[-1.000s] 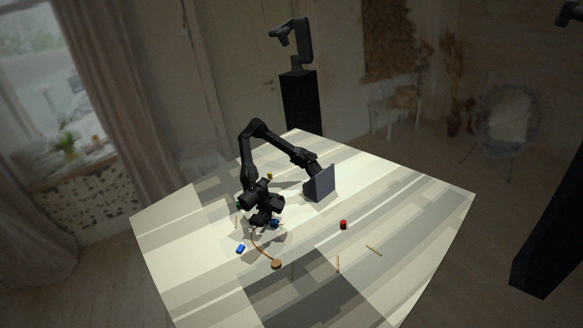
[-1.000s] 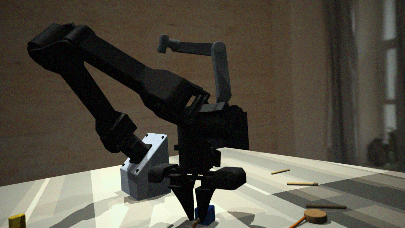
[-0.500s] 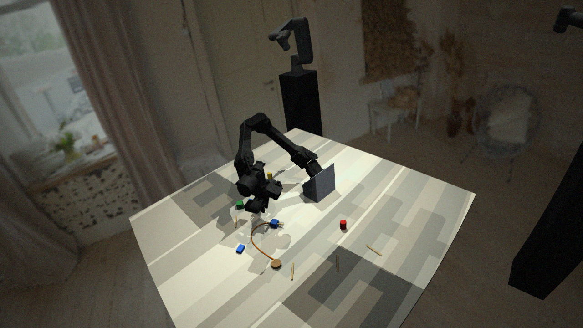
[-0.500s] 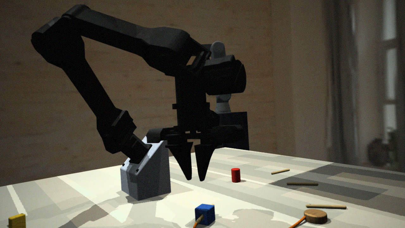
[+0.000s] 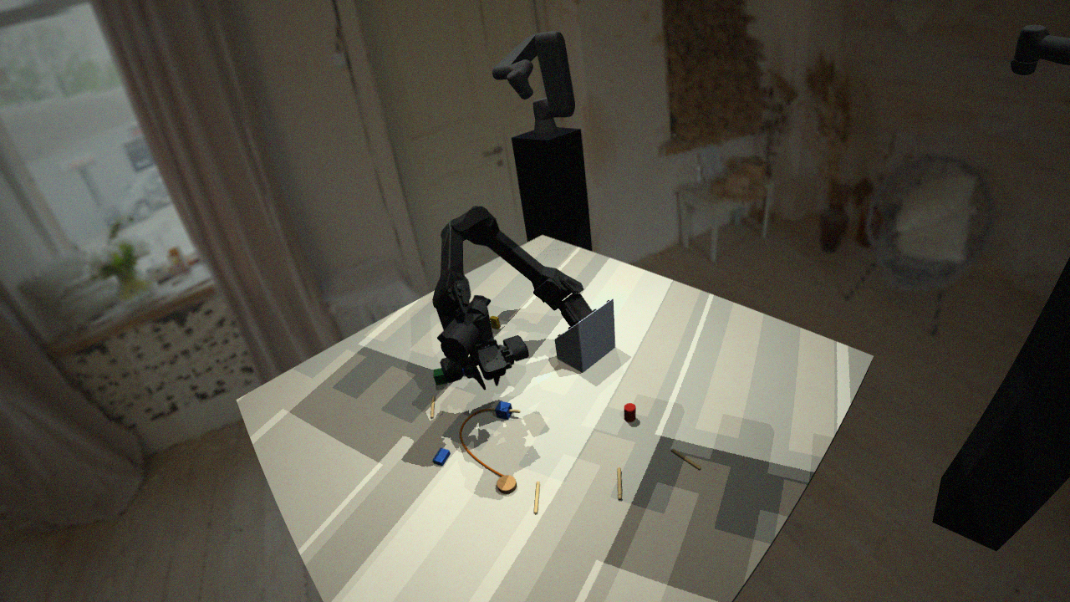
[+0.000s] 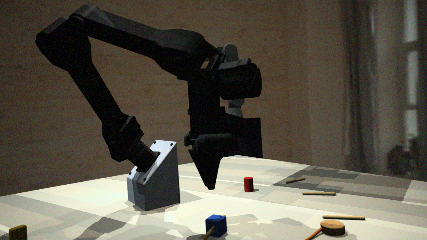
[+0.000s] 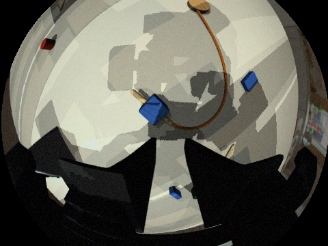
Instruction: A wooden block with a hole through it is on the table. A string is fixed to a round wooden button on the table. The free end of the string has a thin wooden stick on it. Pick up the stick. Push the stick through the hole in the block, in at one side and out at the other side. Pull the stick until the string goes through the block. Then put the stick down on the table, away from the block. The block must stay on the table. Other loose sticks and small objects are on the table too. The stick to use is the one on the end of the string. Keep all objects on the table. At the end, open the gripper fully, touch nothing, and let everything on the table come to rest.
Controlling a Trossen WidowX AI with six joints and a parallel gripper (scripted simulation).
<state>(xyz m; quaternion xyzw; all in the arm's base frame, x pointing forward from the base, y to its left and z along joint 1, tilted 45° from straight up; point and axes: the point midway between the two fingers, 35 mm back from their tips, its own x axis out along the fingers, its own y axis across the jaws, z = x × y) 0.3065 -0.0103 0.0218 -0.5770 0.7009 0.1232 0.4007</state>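
Note:
The blue block [image 5: 503, 410] [image 6: 215, 226] [image 7: 154, 110] stands on the table. The stick [image 7: 138, 96] lies through its hole: one end sticks out at its upper left side in the wrist view, and the string end shows at the opposite side. The orange string [image 5: 465, 446] [image 6: 313, 233] [image 7: 225, 78] curves from there to the round button [image 5: 506, 483] [image 6: 332, 227] [image 7: 199, 5]. My gripper [image 5: 490, 385] [image 6: 211, 188] [image 7: 170, 143] is partly open and empty, above the table and short of the block in the wrist view. The stick's middle is hidden inside the block.
Loose sticks [image 5: 536, 497] [image 5: 619, 483] [image 5: 685, 458] lie beyond the button, and another [image 5: 432, 408] lies near a green block [image 5: 439, 376]. A flat blue piece [image 5: 441, 456] [image 7: 249, 81], a red cylinder [image 5: 629, 412] [image 6: 248, 184] [image 7: 48, 44] and a yellow block [image 5: 494, 322] [image 6: 17, 232] are around.

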